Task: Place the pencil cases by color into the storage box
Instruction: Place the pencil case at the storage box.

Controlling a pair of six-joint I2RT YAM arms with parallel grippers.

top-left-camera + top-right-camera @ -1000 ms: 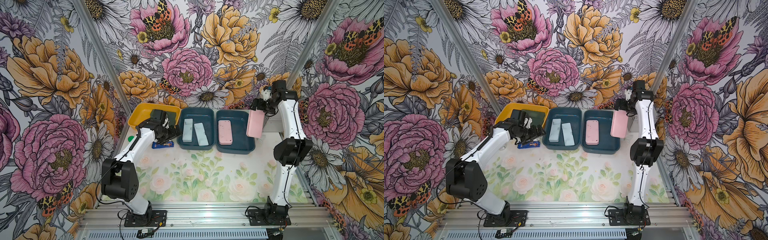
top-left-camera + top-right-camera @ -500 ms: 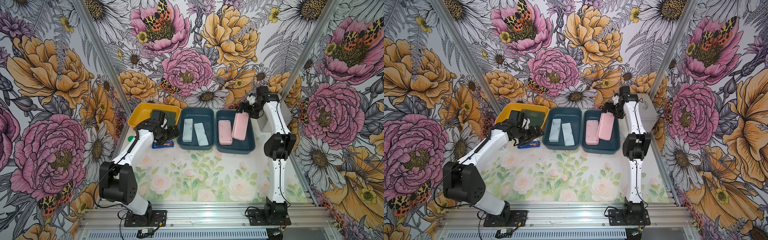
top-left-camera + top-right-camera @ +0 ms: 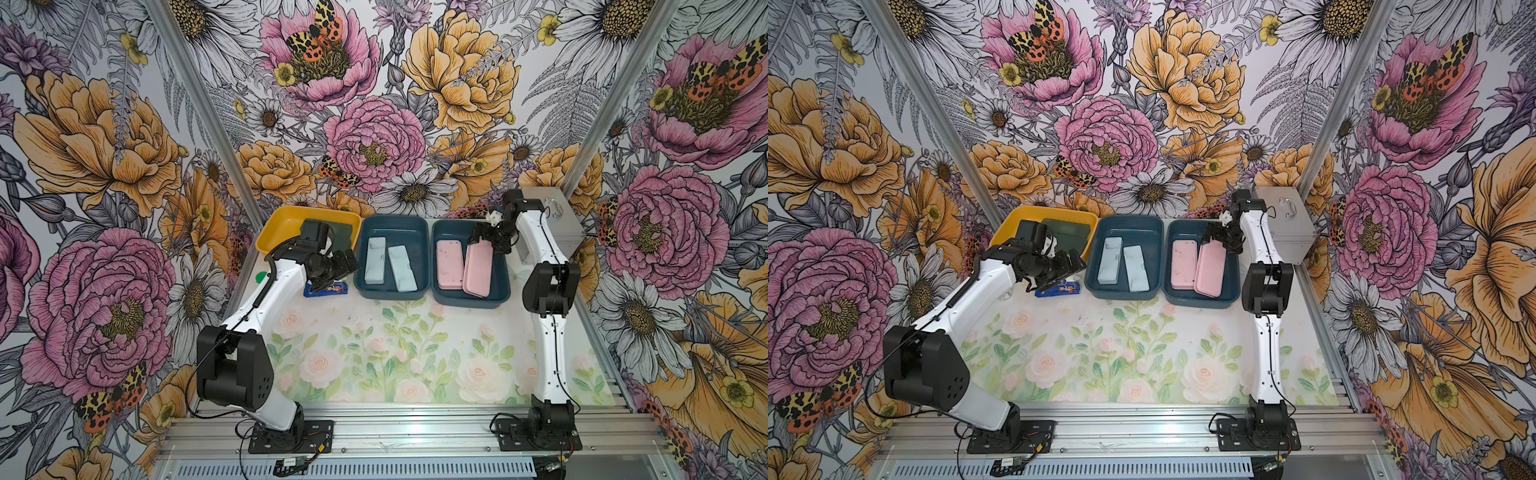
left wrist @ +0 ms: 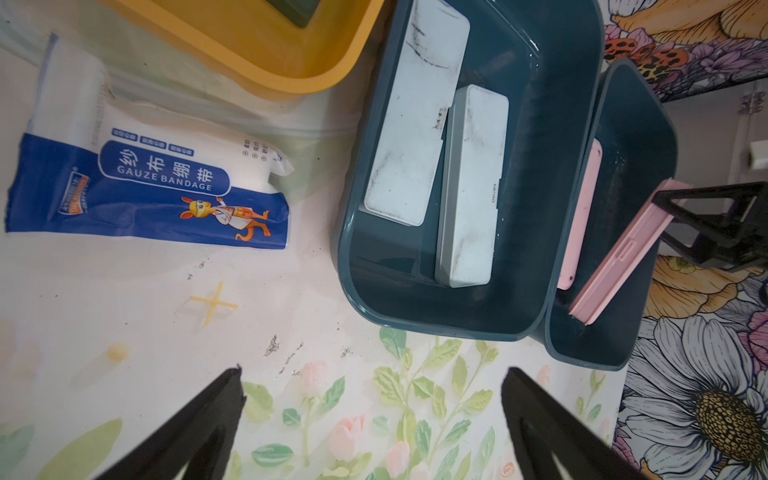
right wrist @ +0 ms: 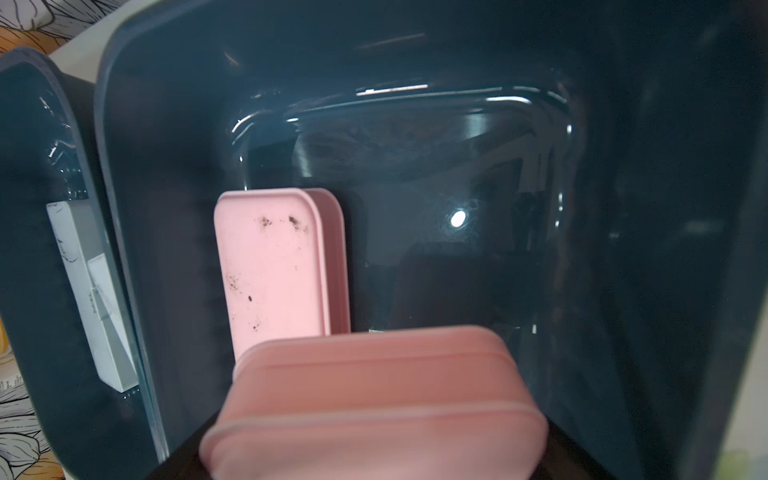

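Note:
My right gripper [image 3: 484, 243] is shut on the far end of a pink pencil case [image 3: 478, 270]. The case slants down into the right-hand teal storage box [image 3: 469, 301], beside a second pink pencil case [image 3: 449, 264] lying flat there. The held case fills the foreground of the right wrist view [image 5: 374, 399]. Two pale blue pencil cases [image 3: 375, 266] [image 3: 402, 268] lie in the middle teal box [image 3: 392, 219]. A dark green pencil case [image 3: 344, 237] lies in the yellow tray [image 3: 282, 222], partly hidden by my left arm. My left gripper [image 4: 372, 374] is open and empty above the mat.
A blue and white gauze bandage packet [image 4: 153, 187] lies on the mat in front of the yellow tray, beside my left gripper. A silver metal case [image 3: 548, 224] stands at the back right behind my right arm. The two teal boxes sit side by side, touching.
My right arm has carried the pink pencil case leftward from beside the right teal box and lowered it into that box. My left arm has hardly moved.

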